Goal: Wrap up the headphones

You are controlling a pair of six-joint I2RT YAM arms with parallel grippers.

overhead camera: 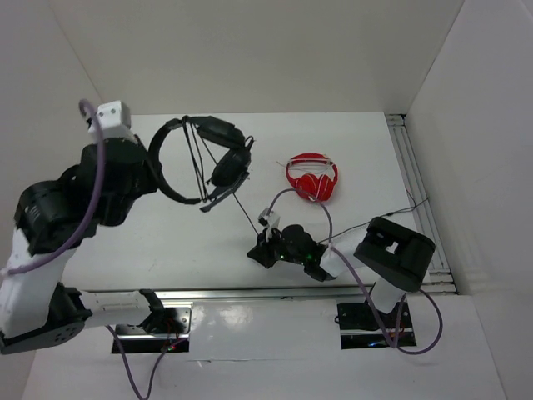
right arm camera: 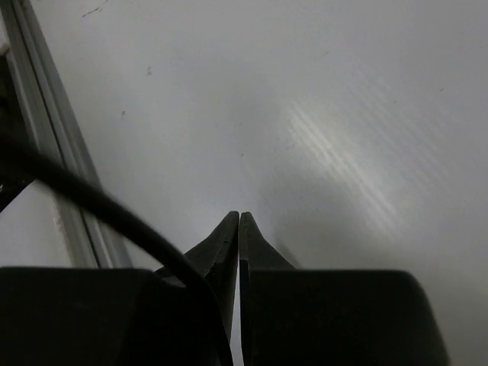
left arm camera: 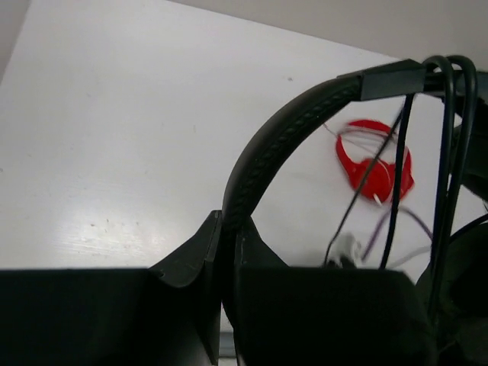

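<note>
The black headphones (overhead camera: 226,167) hang in the air at the back left, with their thin cable (overhead camera: 244,212) looped a few times over the headband (left arm camera: 282,145). My left gripper (overhead camera: 160,178) is shut on the headband's left arc, which stands clamped between its tips in the left wrist view (left arm camera: 227,229). The cable runs taut down to my right gripper (overhead camera: 256,248), low over the table's middle. In the right wrist view that gripper (right arm camera: 239,217) has its tips together. The cable (right arm camera: 91,194) crosses its left finger and drops into the gap further back.
The red headphones (overhead camera: 312,177) lie on the table to the back right, also seen in the left wrist view (left arm camera: 374,164). An aluminium rail (overhead camera: 412,167) runs along the right wall and another (overhead camera: 250,292) along the near edge. White walls enclose the table.
</note>
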